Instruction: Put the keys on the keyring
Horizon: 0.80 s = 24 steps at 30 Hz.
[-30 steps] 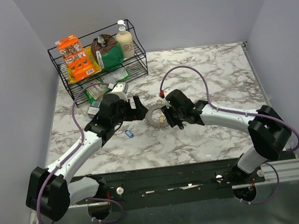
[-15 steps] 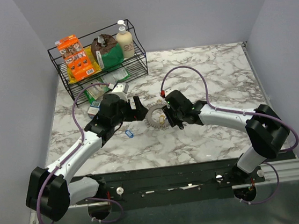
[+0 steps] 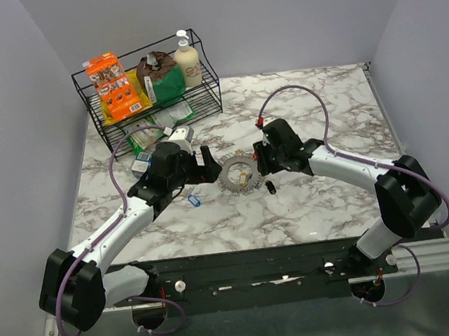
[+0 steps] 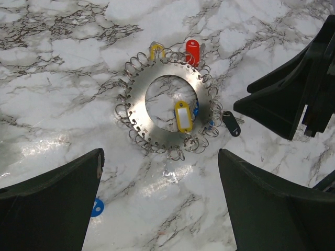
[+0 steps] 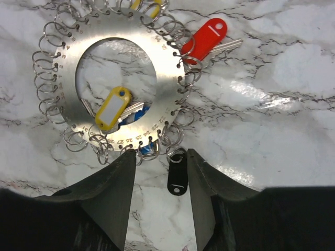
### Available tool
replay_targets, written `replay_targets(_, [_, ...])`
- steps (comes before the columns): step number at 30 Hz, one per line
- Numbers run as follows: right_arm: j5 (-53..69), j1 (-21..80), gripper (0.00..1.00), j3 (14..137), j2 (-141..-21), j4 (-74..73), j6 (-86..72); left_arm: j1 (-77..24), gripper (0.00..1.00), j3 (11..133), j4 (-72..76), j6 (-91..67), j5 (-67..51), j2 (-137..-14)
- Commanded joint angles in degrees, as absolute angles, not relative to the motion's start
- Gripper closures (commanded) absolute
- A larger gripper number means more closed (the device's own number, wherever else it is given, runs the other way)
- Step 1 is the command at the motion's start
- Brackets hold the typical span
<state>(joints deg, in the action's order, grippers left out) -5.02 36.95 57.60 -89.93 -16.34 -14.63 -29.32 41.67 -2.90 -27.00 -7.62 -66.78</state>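
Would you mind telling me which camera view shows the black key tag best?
The right wrist view: the black key tag appears large and sharp between the right end effector's fingers, just off the keyring's rim. The left wrist view shows it smaller; the top view, only a dark speck.

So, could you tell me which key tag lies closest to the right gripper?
The black tag, lying on the table below the right gripper's fingers. The red tag and the yellow tag lie farther off, at the keyring.
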Motion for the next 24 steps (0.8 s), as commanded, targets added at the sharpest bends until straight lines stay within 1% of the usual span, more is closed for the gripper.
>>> replay_targets(1, [2.63,34.63,0.47,57.66,-88.07,-14.68,-16.35,-29.18,0.01,41.92,-4.57,-26.19,-8.79,-68.2])
replay_targets(6, [4.12,34.54,0.47,57.66,-88.42,-14.59,-16.87,-29.18,0.02,44.46,-6.58,-25.67,-6.95,-71.18])
replay_targets(17, [6.59,33.14,0.47,57.13,-88.33,-14.15,-17.14,-29.09,0.04,51.68,-9.23,-23.73,-7.38,-78.13])
replay_targets(24, [7.91,32.08,0.47,55.72,-87.54,-13.45,-17.93,-29.27,0.08,56.68,-9.14,-22.76,-7.73,-83.83])
